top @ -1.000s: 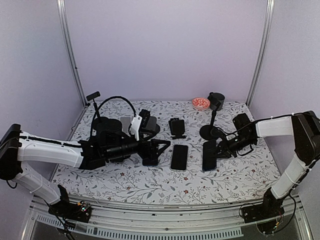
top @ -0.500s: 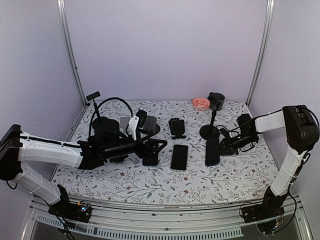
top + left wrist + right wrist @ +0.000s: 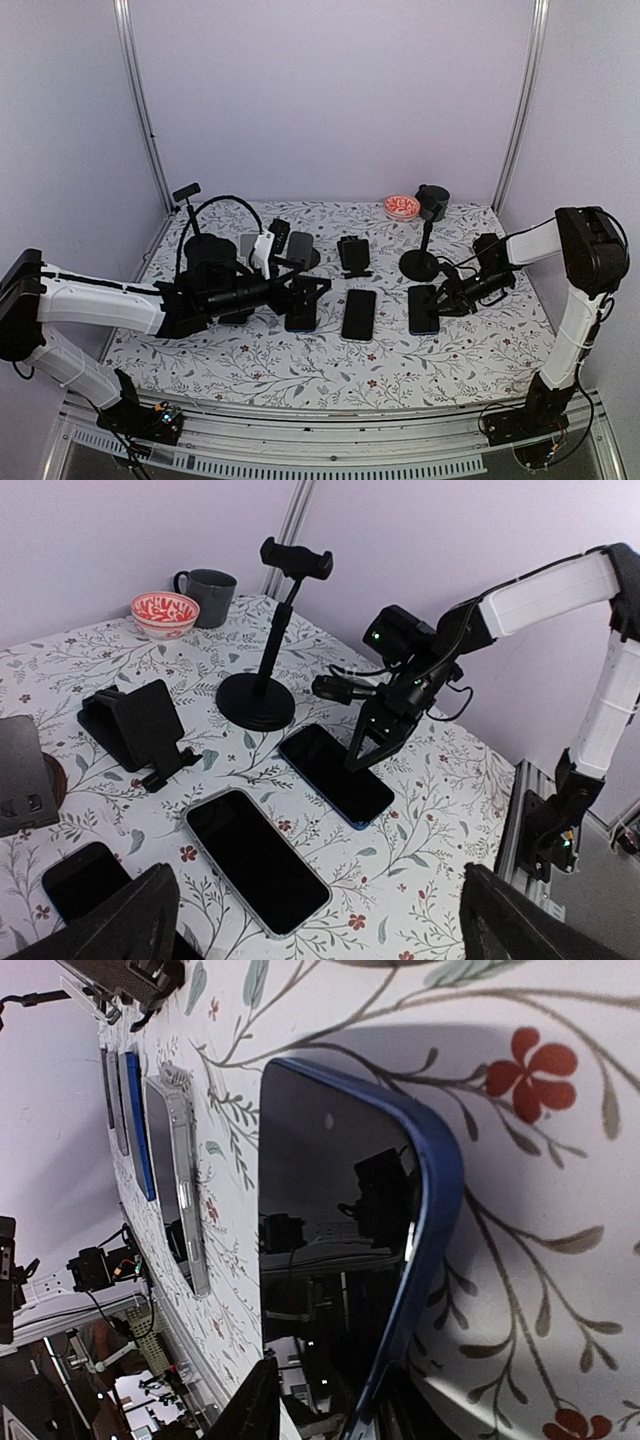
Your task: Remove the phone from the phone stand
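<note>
1 phone [image 3: 335, 775] lies flat, right tool [image 3: 375, 753] parted astride its edge (left tool [image 3: 310, 292] spread wide).

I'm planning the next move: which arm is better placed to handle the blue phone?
Right. Its gripper straddles the blue phone's edge; the left gripper sits farther left, near another phone.

Settles the blue-edged phone [image 3: 422, 309] flat on the table [image 3: 470, 350], a little further right than a second ago and no longer raised as it was half a second ago, just in front of the phone stand [image 3: 418, 265]. Brings the right gripper [image 3: 441, 299] in against the phone's right edge, fingers spread, elbow now folded up and back. Draws the left gripper [image 3: 308, 291] slightly back and leftward.
</note>
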`<control>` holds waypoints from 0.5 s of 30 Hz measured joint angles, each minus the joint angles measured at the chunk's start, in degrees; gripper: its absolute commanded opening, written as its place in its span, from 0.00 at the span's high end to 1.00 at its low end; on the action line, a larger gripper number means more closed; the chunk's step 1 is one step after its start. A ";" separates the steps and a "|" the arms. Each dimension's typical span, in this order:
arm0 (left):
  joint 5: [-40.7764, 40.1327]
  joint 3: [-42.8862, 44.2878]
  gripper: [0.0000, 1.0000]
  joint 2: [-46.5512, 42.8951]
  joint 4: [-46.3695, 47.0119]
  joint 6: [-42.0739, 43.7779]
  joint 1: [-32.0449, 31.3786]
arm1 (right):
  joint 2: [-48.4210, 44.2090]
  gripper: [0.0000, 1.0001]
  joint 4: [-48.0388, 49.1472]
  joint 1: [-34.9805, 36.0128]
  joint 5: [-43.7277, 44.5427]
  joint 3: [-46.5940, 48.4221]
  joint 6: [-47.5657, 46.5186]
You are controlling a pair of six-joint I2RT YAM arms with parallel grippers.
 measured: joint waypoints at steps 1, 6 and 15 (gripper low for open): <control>-0.02 -0.07 0.01 0.00 -0.02 -0.11 0.17 | 0.00 0.59 -0.04 -0.31 -0.04 0.02 0.00; -0.17 -0.11 0.01 0.00 -0.48 -1.09 1.36 | -0.22 0.39 -0.17 -1.46 0.07 0.57 -0.13; -0.17 0.13 0.01 0.00 -4.66 -3.82 4.83 | -5.09 0.02 -0.13 -2.14 5.18 0.92 0.22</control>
